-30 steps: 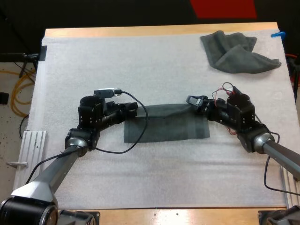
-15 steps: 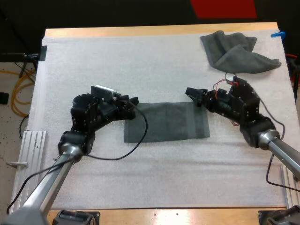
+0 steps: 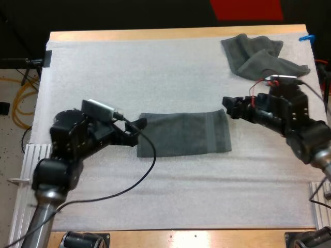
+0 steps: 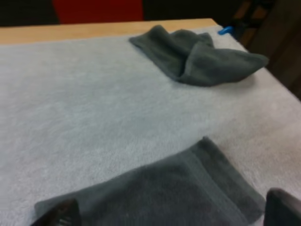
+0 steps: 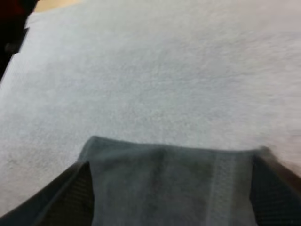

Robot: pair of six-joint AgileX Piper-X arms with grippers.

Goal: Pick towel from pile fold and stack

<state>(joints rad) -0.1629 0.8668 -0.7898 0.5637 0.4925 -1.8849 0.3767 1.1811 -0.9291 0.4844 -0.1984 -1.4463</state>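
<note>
High view: a folded towel [image 3: 183,134] lies flat in the middle of the white mat [image 3: 155,72] on the table [image 3: 170,33]. A crumpled towel [image 3: 261,57] is seen at the mat's far right corner, well apart from it. Compared with the frames of a second and half a second before, the left jaws have been drawn back from the folded towel's left end and now stand just beside its far left corner. The right jaws have been pulled clear of the right end and carried outward, nearer the crumpled towel. The folded towel has been left where it lay.

Left wrist view: the left jaws are held wide, with one finger [image 4: 59,214] on either side of the folded towel [image 4: 160,193] and apparently clear of the cloth. The crumpled towel [image 4: 197,54] is seen beyond.

Right wrist view: the right jaws are likewise spread wide. The folded towel [image 5: 174,183] is framed between the fingers [image 5: 70,193] and is not gripped.

Interpretation: a fold is judged to have been finished and released. The folded towel may either be folded once more or be left as the base of the stack. The crumpled towel is yet to be picked, most readily by the right jaws.
</note>
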